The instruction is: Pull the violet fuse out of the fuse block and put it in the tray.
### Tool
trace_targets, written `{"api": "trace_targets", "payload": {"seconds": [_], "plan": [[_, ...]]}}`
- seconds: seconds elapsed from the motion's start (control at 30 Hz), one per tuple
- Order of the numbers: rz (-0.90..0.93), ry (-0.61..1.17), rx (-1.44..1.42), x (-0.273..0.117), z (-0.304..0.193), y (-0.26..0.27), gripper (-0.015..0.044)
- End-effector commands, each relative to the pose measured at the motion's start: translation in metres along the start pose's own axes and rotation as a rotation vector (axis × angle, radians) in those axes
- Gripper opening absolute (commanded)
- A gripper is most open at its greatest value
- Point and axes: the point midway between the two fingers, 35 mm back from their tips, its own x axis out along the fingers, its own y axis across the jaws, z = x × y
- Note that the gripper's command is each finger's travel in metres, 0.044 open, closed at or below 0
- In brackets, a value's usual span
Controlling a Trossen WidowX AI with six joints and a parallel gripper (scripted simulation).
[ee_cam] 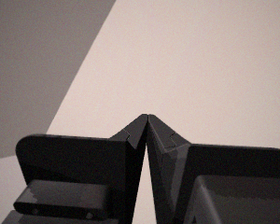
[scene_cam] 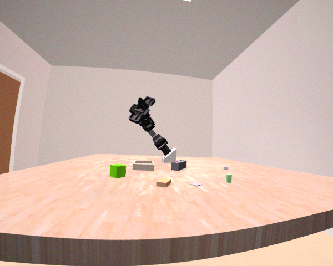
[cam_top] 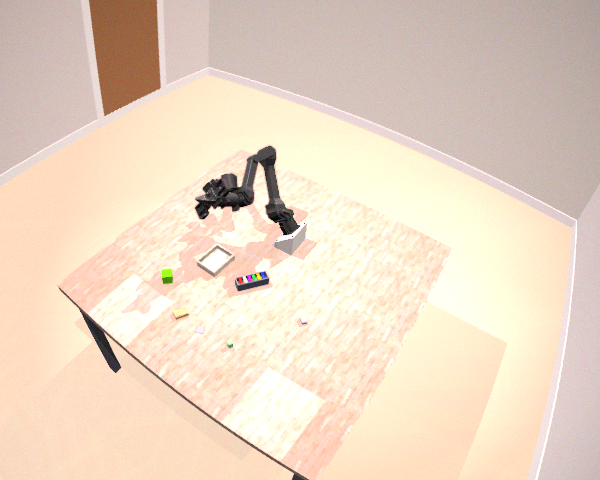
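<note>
Violet fuse (cam_top: 249, 277) in its block — well apart from the gripper (cam_top: 201, 212) (scene_cam: 140, 100) (ee_cam: 147, 115), closed and empty.

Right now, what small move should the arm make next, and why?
Probably swing the gripper over toward the fuse block, staying high. The violet fuse still sits in its row there, while the gripper is raised away from the block, its fingertips together with nothing between them, and the tray holds no fuse.
</note>
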Motion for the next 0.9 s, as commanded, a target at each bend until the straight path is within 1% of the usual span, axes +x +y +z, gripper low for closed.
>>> {"api": "trace_targets", "payload": {"seconds": [0.0,0.07,0.17,0.27,0.37,0.5,0.6,0.7,0.8,0.87], "plan": [[-0.007,0.009,0.014,0.001,-0.002,-0.001,0.0026],[-0.067,0.08,0.125,0.008,-0.021,-0.011,0.007],[-0.226,0.227,0.359,0.018,-0.067,-0.031,0.007],[-0.413,0.35,0.562,0.018,-0.112,-0.048,0.007],[-0.638,0.45,0.738,0.008,-0.158,-0.061,0.007],[-0.982,0.528,0.902,-0.02,-0.211,-0.074,0.007],[-1.25,0.535,0.958,-0.048,-0.241,-0.079,0.007],[-1.548,0.485,0.948,-0.084,-0.263,-0.082,0.007],[-1.836,0.361,0.846,-0.122,-0.272,-0.082,0.007],[-1.98,0.245,0.733,-0.143,-0.269,-0.081,0.007]]}}
